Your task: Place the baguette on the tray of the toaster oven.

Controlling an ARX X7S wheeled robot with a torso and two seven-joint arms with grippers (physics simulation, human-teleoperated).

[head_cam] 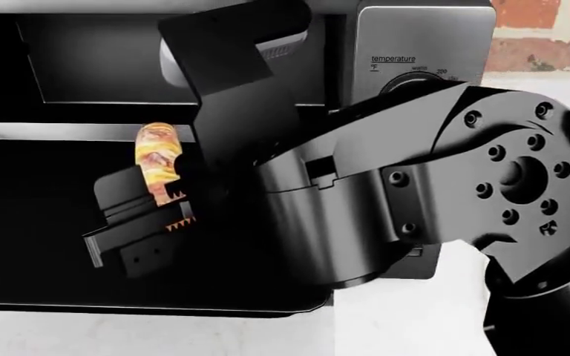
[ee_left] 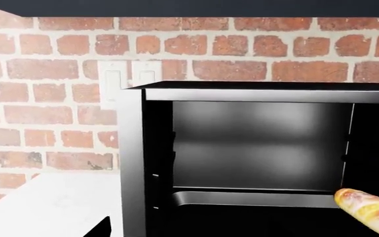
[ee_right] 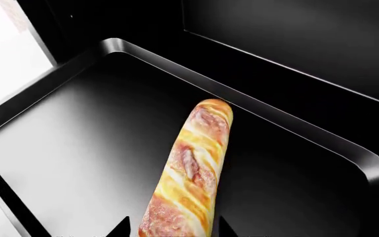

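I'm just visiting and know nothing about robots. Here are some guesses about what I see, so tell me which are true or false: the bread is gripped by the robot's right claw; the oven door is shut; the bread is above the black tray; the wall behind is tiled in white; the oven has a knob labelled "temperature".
1. The right gripper holds the baguette. True.
2. The toaster oven is closed. False: its dark cavity is open to view.
3. The baguette is over the tray. True.
4. The wall is white tile. False: it is red brick.
5. A knob sits under the word "temperature". True.
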